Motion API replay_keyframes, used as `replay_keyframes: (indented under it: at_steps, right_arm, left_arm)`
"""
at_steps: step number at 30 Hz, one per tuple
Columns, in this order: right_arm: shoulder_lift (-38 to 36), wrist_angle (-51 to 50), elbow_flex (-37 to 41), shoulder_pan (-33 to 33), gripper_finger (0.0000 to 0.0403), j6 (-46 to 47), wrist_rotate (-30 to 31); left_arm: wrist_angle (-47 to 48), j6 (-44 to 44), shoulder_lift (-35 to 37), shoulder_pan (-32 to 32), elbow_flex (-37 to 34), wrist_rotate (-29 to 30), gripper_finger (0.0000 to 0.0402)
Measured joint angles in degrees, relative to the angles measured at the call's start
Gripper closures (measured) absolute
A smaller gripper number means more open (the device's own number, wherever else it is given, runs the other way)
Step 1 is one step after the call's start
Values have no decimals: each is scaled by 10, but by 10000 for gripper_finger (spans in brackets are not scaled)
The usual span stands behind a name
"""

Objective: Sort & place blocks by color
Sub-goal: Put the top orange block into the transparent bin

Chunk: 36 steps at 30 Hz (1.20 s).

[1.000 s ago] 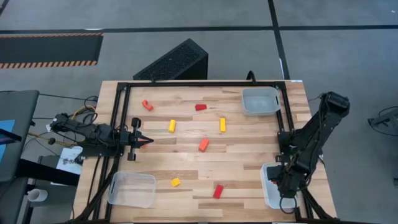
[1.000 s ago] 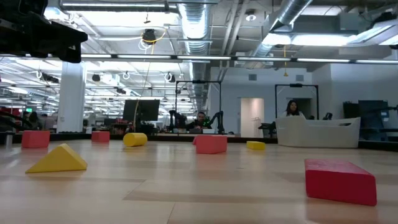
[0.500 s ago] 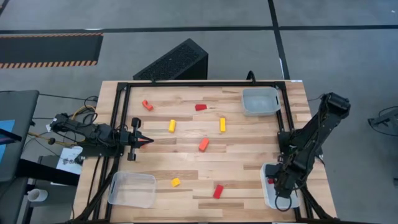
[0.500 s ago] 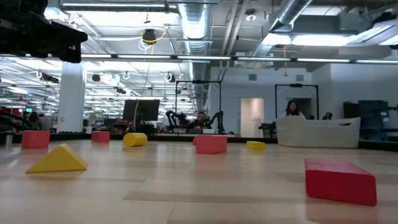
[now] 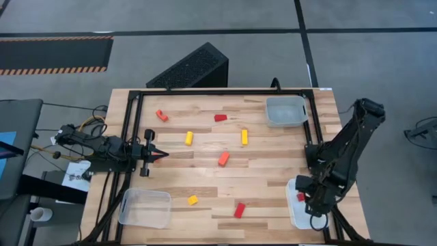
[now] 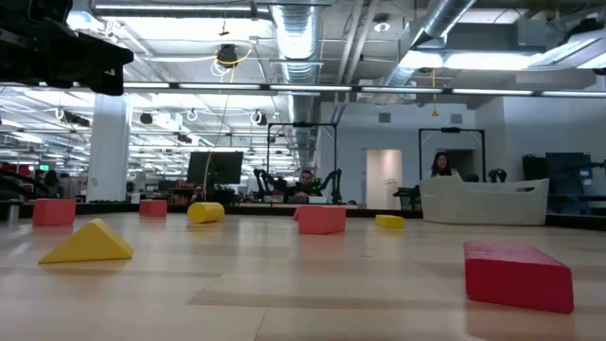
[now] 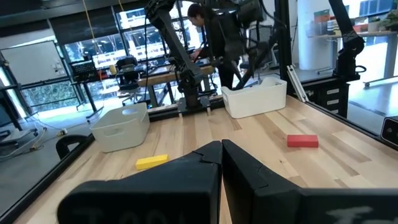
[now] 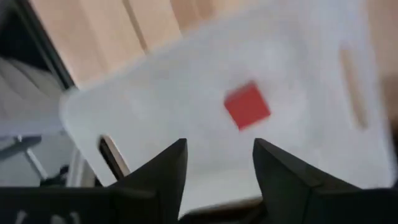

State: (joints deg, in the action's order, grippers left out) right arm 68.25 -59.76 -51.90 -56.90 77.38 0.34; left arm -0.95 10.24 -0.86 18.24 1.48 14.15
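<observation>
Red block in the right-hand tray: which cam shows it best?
Right wrist view: the red block lies in full sight in the white tray, beyond the open right gripper. High view shows a red speck. Other views show nothing.

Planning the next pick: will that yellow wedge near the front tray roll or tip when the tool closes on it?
The yellow wedge probably won't roll: in the low view it rests on a broad flat face. Its sloped sides may let the fingers slide upward, so a grip across any parallel faces seems safer. It looks small and solid, so it is likely rigid, and might skid on the smooth table if nudged.
</observation>
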Motion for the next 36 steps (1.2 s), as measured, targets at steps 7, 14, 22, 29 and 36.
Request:
replay_keyframes:
  at_steps: [7,14,22,29,36]
  right_arm:
    - [-2,29,-39,2,237,-124,243]
    - [0,94,-39,33,256,-276,391]
    - [-12,211,-39,94,267,-447,398]
    - [0,315,-39,171,268,-570,291]
    - [31,374,-39,234,269,-638,210]
  left_arm:
    - [0,0,0,0,0,0,400]
    - [-16,0,0,0,0,0,400]
    - [-19,0,0,0,0,0,400]
    - [0,-2,0,0,0,0,400]
    - [0,-153,0,0,0,2,400]
